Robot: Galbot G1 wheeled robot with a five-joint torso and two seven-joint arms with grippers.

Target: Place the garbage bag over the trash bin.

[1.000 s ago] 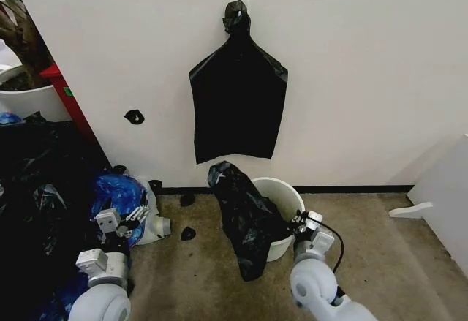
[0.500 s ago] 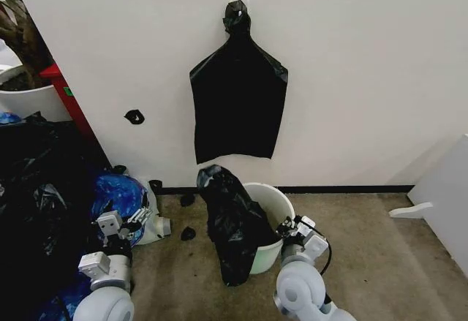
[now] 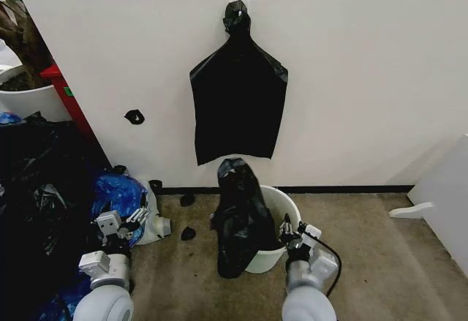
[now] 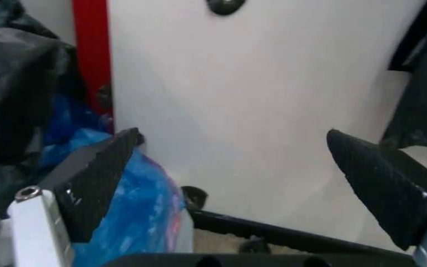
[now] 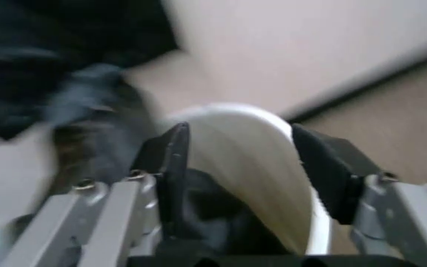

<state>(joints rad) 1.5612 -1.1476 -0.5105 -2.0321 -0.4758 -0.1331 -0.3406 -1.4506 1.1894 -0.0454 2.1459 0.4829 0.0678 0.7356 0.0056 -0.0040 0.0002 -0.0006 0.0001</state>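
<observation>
A bare indoor test corner, more lab or utility room than a home. A plain white wall [image 3: 351, 72] meets a brownish concrete-like floor [image 3: 380, 255] along a dark baseboard [image 3: 351, 188]. A flat black bag [image 3: 238, 102] hangs from a wall hook [image 3: 238, 2]. Heaped black bags [image 3: 36, 189] and a blue bag [image 3: 117, 191] crowd the floor's left edge beside a red panel [image 3: 69, 98].

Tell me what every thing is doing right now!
garbage bag: draped over the bin's left rim, bunched up tall, not spread around it.
trash bin: upright on the floor.
right hand: open, at the bin's rim.
left hand: open, empty, near the blue bag.
</observation>
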